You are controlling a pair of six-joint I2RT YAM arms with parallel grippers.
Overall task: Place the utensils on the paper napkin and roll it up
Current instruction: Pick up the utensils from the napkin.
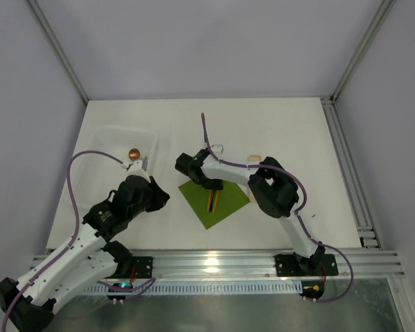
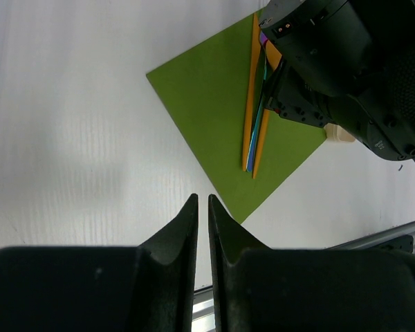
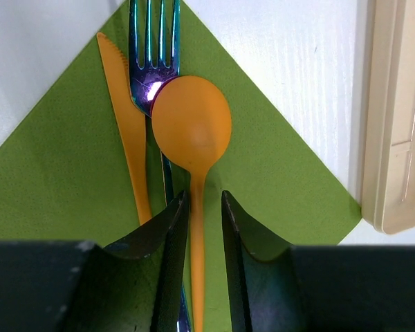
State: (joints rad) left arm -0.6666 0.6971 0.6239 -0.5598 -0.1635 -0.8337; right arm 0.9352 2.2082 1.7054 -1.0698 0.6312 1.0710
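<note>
The olive-green paper napkin (image 1: 227, 196) lies as a diamond on the white table, between the two arms. On it the utensils lie side by side: an orange spoon (image 3: 191, 121), an iridescent fork (image 3: 154, 48) and an orange knife (image 3: 128, 117). My right gripper (image 3: 203, 195) hovers low over them, open, its jaws either side of the spoon's handle with a gap on the right. In the left wrist view the utensils (image 2: 254, 131) run along the napkin (image 2: 207, 104). My left gripper (image 2: 201, 200) is shut and empty, just off the napkin's near-left corner.
A clear plastic tray (image 1: 109, 131) sits at the back left, with a small copper-coloured ball (image 1: 133, 153) at its edge. A beige plastic piece (image 3: 394, 117) lies beside the napkin's right corner. The metal rail (image 1: 214, 259) runs along the near edge.
</note>
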